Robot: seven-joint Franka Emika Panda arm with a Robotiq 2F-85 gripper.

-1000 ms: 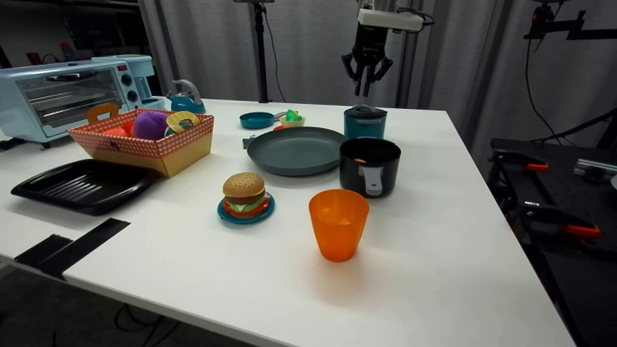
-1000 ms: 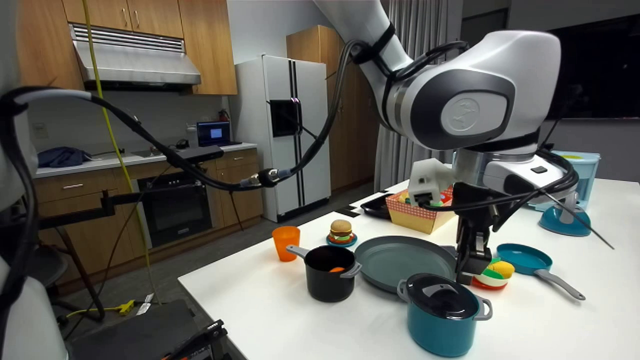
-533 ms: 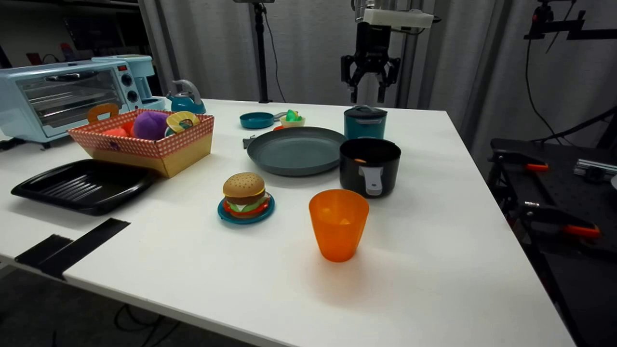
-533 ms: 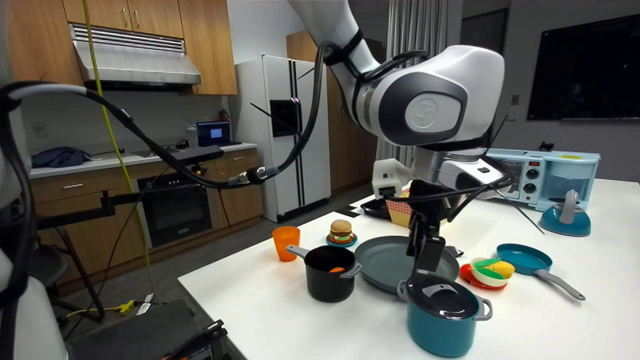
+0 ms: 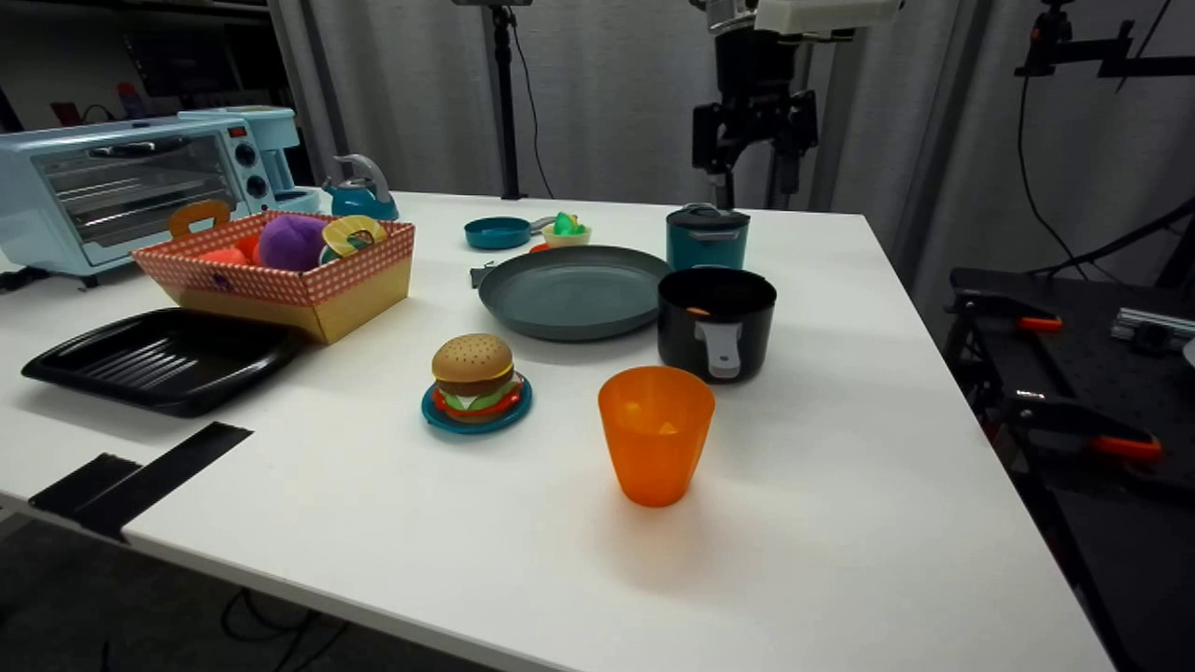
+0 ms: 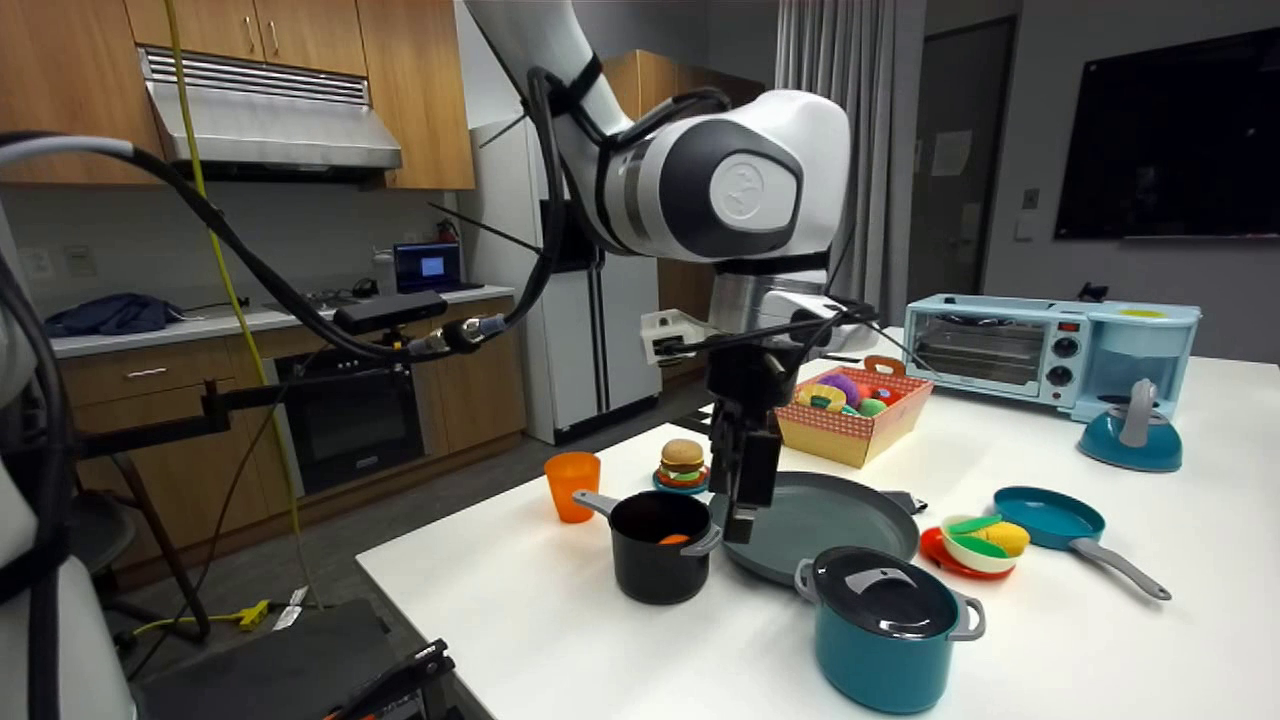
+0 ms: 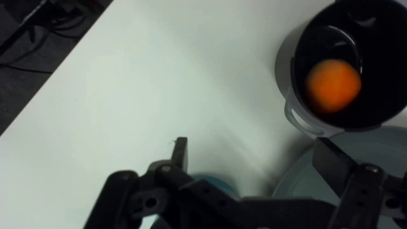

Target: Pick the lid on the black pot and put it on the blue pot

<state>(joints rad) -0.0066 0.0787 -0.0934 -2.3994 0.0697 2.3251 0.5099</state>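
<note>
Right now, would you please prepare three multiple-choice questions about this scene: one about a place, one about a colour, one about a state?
1. Where is the lid?
A. On the black pot
B. On the blue pot
C. On the burger

2. What colour is the cup?
A. Orange
B. Purple
C. White

3. How is the gripper?
A. Closed
B. Holding the cup
C. Open

1 B: both exterior views show it covering that pot.
2 A: it looks orange in both exterior views.
3 C: its jaws stand wide apart in the wrist view.
</note>
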